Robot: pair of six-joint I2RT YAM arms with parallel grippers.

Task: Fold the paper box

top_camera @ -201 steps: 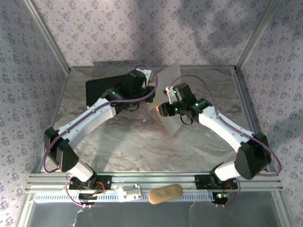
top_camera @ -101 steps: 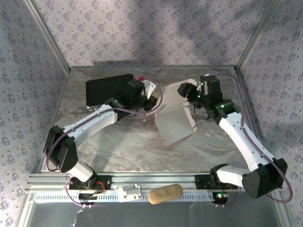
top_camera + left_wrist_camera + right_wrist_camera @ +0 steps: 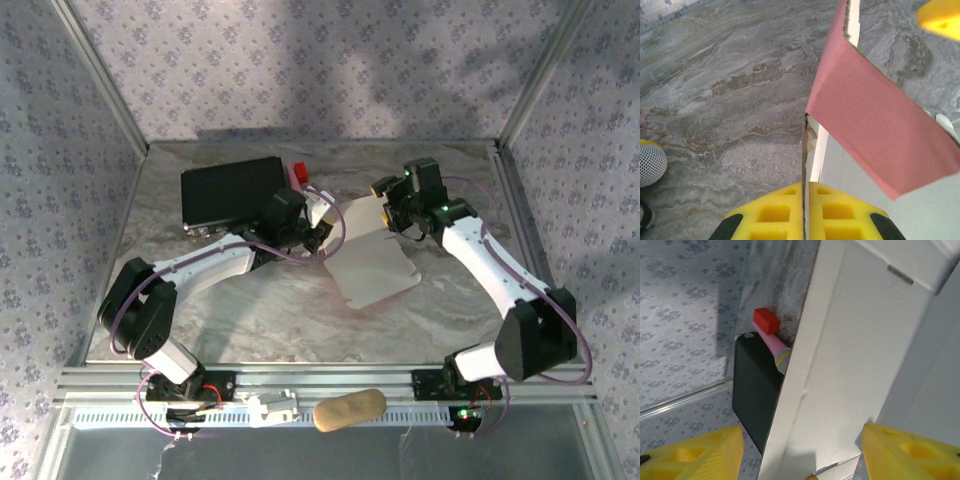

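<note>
1. From above, we see the paper box (image 3: 372, 265) in the middle of the desk (image 3: 250, 320), between the left pincer (image 3: 320, 228) and the right pincer (image 3: 386, 207). We judge it light and floppy, best held by its edges.
2. Left wrist: the left pincer (image 3: 806, 212) is clamped on the box's edge.
3. Right wrist: the right pincer (image 3: 802, 455) gapes around the sheet, gripping nothing.

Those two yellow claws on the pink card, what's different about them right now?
The left gripper is shut, pinching an edge of the paper box. The right gripper is open, its jaws spread wide with the card's pale inner side between them. Seen from above, the left gripper is at the card's left edge and the right gripper at its far right part. Both have yellow fingers and work on the same card.
</note>
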